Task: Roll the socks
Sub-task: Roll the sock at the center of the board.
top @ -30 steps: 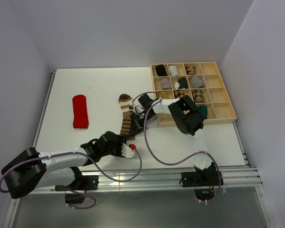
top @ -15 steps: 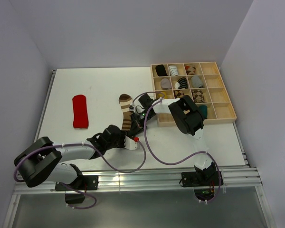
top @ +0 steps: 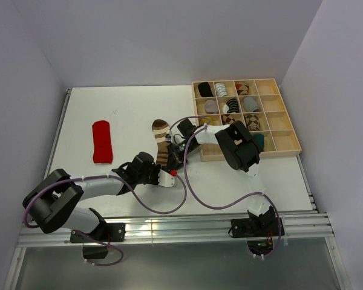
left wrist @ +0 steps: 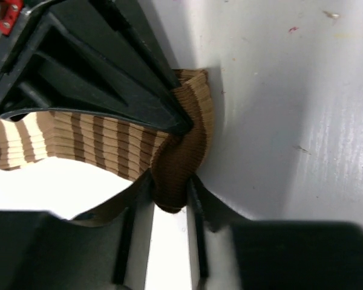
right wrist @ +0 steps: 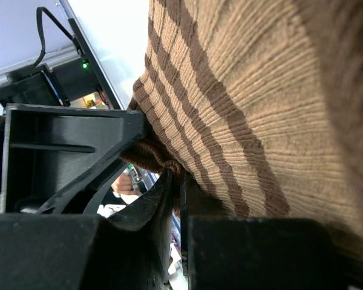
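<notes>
The brown-and-cream striped sock [top: 161,138] lies mid-table, its lower end lifted between both grippers. My left gripper [top: 164,168] pinches the dark brown cuff [left wrist: 180,151], which sits squeezed between both fingers in the left wrist view [left wrist: 168,182]. My right gripper [top: 172,159] is shut on the striped fabric beside it [right wrist: 178,179]; the sock [right wrist: 254,96] fills that view. The red sock [top: 101,141] lies flat at the left, apart from both arms. A dark teal sock [top: 259,142] peeks out behind the right arm, mostly hidden.
A wooden divided tray [top: 254,80] stands at the back right, with rolled sock bundles in several compartments. The right arm [top: 237,148] reaches across the tray's front-left corner. Side walls close in on both sides of the table.
My left arm has swung up and right to the striped sock's cuff, and its jaws have closed onto it. The right gripper has kept its hold and place.
</notes>
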Controlling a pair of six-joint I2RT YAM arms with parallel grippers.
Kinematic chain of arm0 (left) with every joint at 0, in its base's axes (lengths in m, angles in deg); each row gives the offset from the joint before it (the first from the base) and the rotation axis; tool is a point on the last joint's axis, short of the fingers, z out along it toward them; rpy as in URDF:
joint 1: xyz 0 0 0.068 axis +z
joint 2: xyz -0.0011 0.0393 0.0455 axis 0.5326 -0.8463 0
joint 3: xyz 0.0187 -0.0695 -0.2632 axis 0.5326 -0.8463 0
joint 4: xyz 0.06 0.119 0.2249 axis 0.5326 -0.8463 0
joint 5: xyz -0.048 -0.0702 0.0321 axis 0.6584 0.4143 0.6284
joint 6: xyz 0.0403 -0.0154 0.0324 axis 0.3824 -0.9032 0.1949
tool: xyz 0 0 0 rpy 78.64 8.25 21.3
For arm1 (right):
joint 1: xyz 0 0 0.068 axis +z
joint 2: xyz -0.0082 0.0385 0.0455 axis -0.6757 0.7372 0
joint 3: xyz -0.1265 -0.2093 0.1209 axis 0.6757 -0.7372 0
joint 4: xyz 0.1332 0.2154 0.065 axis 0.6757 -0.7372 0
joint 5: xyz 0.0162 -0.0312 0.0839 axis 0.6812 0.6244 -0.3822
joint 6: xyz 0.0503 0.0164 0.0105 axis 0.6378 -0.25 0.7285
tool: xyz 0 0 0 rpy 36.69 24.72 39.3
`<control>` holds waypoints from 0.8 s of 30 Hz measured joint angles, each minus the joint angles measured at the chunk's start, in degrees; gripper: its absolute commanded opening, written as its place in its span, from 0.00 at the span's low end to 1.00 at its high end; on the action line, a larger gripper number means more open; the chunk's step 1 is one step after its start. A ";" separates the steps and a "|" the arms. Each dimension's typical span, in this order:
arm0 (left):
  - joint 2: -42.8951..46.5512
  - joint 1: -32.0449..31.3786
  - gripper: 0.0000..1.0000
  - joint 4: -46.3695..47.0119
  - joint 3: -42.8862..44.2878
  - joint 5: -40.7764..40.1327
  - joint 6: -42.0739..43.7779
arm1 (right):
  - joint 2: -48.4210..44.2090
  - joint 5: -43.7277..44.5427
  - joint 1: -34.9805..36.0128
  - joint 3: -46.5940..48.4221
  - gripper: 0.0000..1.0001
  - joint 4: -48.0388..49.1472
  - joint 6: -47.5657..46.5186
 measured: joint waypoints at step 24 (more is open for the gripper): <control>-13.60 8.87 0.00 -37.00 24.22 21.62 -2.91 | -14.95 22.29 -0.74 -8.57 0.48 2.47 8.31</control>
